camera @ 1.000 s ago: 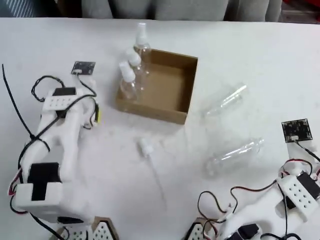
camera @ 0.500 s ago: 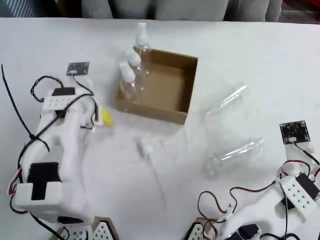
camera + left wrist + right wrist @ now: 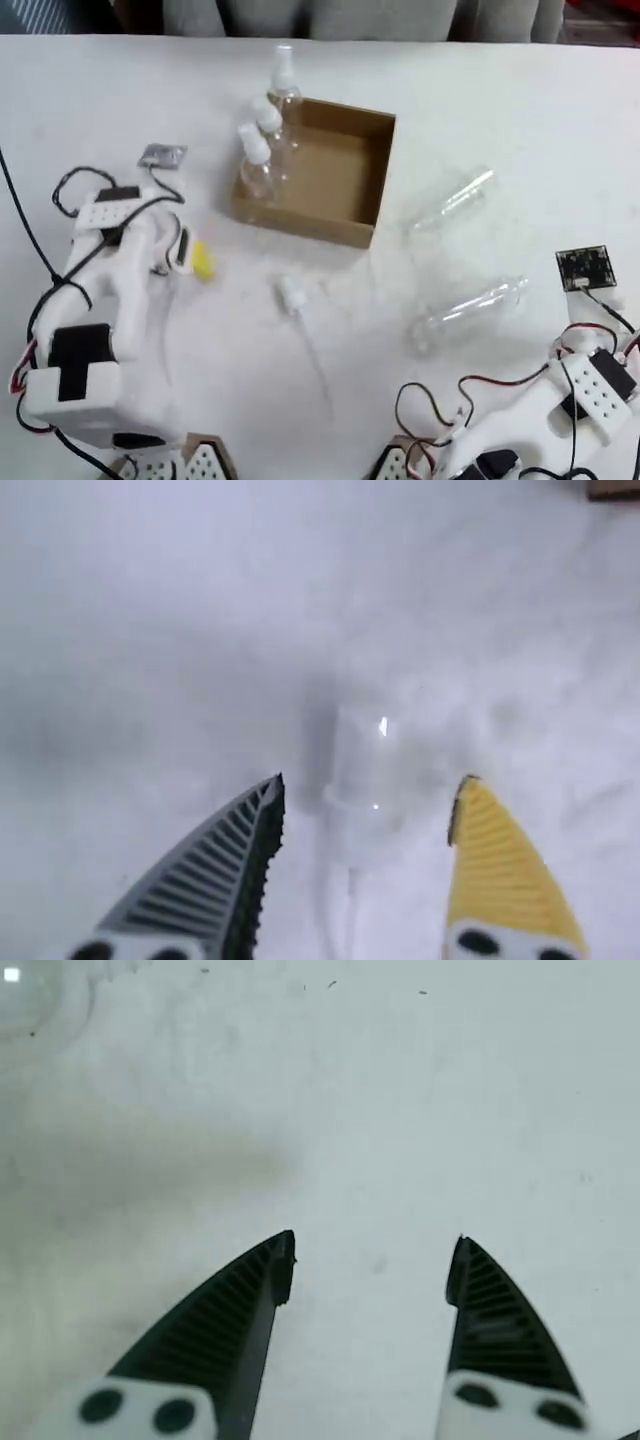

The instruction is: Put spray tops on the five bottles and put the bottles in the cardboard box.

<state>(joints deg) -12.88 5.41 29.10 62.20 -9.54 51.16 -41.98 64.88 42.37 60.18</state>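
L arm [image 3: 95, 300] runs up the left side of the high view, base at lower left, elbow bent, wrist at mid-left angled twd centre. L gripper [image 3: 368, 780] has its grey finger [image 3: 215, 875] & yellow finger [image 3: 202, 261] spread apart, tips aimed down. R arm [image 3: 560, 405] sits folded low in the lower right corner. R gripper [image 3: 372, 1242]: both black fingers spread wide, tips down.

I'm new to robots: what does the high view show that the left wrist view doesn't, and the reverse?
From above: three capped bottles at the edge of the cardboard box, two uncapped bottles lying on the table. From the wrist: the ribbed fingers of the left gripper, open, framing the spray top up close. Shared: the spray top, the table, a box corner.
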